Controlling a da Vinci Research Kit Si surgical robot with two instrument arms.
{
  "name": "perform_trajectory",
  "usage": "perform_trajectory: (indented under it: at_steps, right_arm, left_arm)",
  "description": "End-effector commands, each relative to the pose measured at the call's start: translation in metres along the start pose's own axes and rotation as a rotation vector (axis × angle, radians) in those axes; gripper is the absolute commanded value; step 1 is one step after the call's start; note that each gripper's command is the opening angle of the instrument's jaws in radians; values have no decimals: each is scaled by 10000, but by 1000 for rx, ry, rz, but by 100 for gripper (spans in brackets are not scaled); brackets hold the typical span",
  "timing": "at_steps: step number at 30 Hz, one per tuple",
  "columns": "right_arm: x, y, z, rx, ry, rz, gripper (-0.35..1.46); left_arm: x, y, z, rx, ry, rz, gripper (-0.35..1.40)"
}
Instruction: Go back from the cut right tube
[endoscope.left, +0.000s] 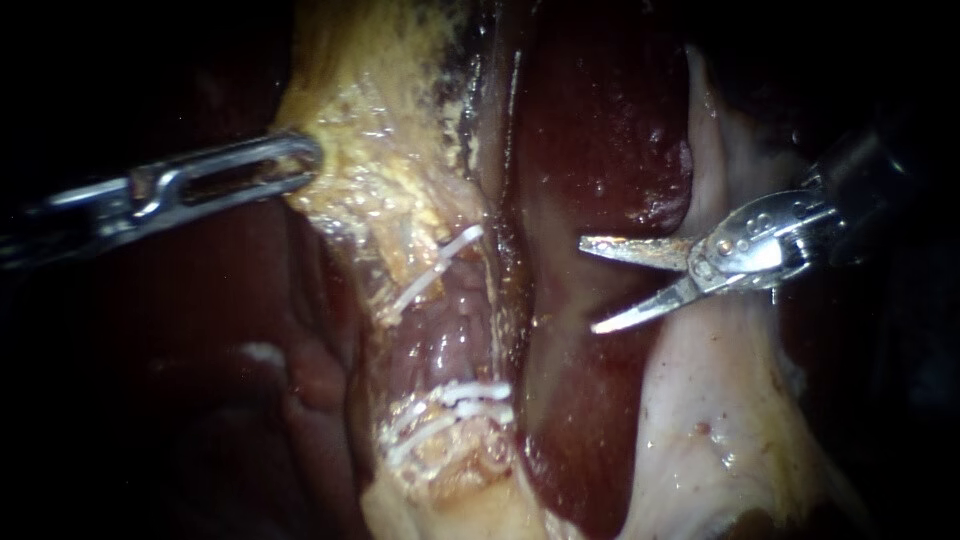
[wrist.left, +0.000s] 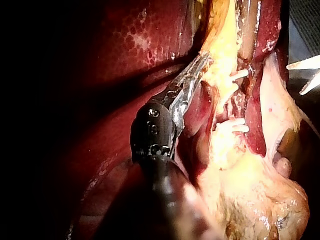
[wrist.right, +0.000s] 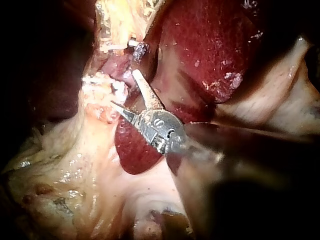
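Endoscope view: left instrument (endoscope.left: 305, 165) enters from left edge, shaft running up to upper-left ctr. Its jaws lie together w/ tips clamped on edge of the yellow tissue (endoscope.left: 370, 120) that fills the upper ctr of frame. Left wrist view confirms this: jaws closed on the rim of the same yellow tissue, just beside the clips. Right instrument (endoscope.left: 590, 285) enters from right edge, mid-height. Tip is a pair of blades standing apart in a clear V w/ nothing between them, points facing left over a dark red band of liver (endoscope.left: 600, 130). Tube (endoscope.left: 450, 335) sits at ctr of frame, running top to bottom below the yellow tissue. It carries an upper clip (endoscope.left: 440, 262) set on a slant and lower clips (endoscope.left: 455, 400) grouped at lower ctr; pinkish tube wall shows between them. Cut ends themselves can't be made out. Blades are well apart from the tube, to its right, w/ a strip of liver between. Pale tissue (endoscope.left: 720, 420) occupies lower right, under and behind the right instrument. Right wrist view: blades spread, aimed toward the clipped tube ahead of them. Whether the nearer blade touches tissue can't be told from that angle; the endoscope shows a gap.
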Motion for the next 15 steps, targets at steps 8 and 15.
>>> perform_trajectory:
  at_steps: [8,15]
  right_arm:
    - [1,0,-1,1,-1,-5,143]
    - [1,-1,-1,1,-1,-5,143]
  left_arm:
    - [5,-6,11,7,11,3,-35]
    - [5,-6,11,8,12,3,-35]
